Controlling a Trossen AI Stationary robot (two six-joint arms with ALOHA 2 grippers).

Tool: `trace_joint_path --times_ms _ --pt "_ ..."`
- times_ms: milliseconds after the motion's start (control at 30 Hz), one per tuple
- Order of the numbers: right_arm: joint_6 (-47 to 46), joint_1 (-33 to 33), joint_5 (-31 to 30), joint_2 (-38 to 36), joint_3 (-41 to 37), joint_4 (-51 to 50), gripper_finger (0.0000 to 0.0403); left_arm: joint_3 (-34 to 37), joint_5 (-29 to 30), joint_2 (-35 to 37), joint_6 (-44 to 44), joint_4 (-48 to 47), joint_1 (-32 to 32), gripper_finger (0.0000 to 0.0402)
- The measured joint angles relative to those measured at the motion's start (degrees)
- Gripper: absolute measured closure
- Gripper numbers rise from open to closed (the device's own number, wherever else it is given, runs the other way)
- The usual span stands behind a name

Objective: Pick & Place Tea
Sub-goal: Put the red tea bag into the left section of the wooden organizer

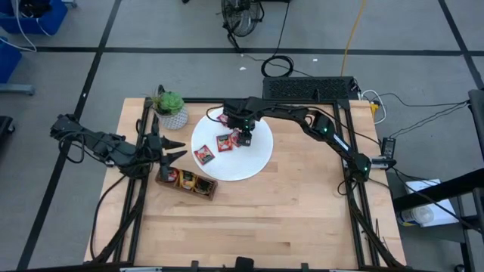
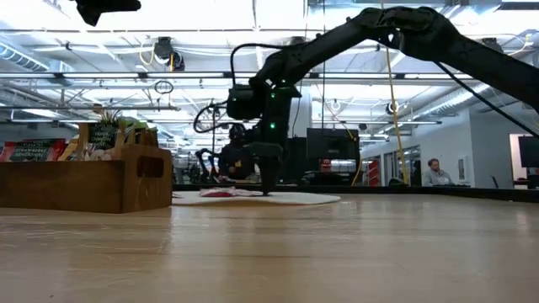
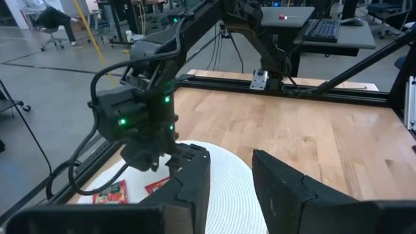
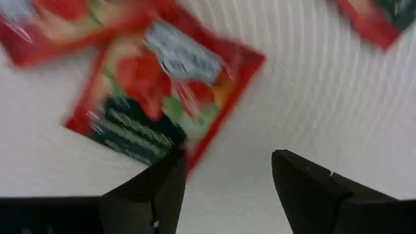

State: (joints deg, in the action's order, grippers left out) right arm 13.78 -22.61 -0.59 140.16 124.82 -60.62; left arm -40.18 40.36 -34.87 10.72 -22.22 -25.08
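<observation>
**Tea sachets on white disc; right gripper low over them, left gripper high above tray**

Item 1. White disc [image 1: 253, 162]: round, ribbed mat lying flat on the wooden table [image 1: 302, 211], toward its far half.

Item 2. Tea sachets on the disc: 1 red sachet [image 1: 204, 156] near the disc's left edge; a second red sachet [image 1: 224, 142] just right of it, apart from the first; a third red sachet [image 1: 237, 138] partly under the right gripper; 1 more at the far rim [image 1: 222, 118], partly hidden by the arm. The right wrist view shows the red sachet [image 4: 162, 97] lying flat with a dark label band, its lower corner at the tip of 1 finger.

Item 3. Right gripper [image 1: 245, 140]: reaching from the right side, pointing down at the disc. Fingers [image 4: 312, 188] spread with bare white disc between them; nothing is held.

Item 4. Left gripper [image 1: 175, 149]: at the table's left edge, high above the tray's left end, beside the disc. Fingers [image 3: 286, 188] stand partly apart, with nothing seen between them.

Item 5. Wooden tray [image 1: 186, 181]: long, brown, lying left of the disc's near edge, with yellow and red sachets standing in its compartments.

Item 6. Potted plant [image 1: 170, 108]: small, green, at the far left corner.
</observation>
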Motion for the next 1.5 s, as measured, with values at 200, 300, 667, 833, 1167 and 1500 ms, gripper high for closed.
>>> trace_joint_path --times_ms 200,300,667,833,1167,1500 --pt "0.4 0.1 2.0 0.0 -0.3 -2.8 0.0184 0.0 0.0 0.0 0.0 0.0 0.0 0.0282" --pt "2.2 0.9 2.5 0.0 -0.3 -5.1 0.0187 0.0 0.0 0.0 0.0 0.0 0.0 0.0282" --pt "8.1 5.6 -3.5 -1.6 -0.3 -6.0 0.0233 0.0 0.0 0.0 0.0 0.0 0.0 0.0282" --pt "10.3 7.3 -3.7 -2.2 -0.3 -5.5 0.0370 0.0 0.0 0.0 0.0 0.0 0.0 0.0282" --pt "13.4 6.9 0.4 -2.2 -1.1 8.2 0.0402 0.0 0.0 0.0 0.0 0.0 0.0 0.0282" --pt "4.6 5.1 -0.7 -3.1 -8.4 8.9 0.0403 0.0 0.0 0.0 0.0 0.0 0.0 0.0282"
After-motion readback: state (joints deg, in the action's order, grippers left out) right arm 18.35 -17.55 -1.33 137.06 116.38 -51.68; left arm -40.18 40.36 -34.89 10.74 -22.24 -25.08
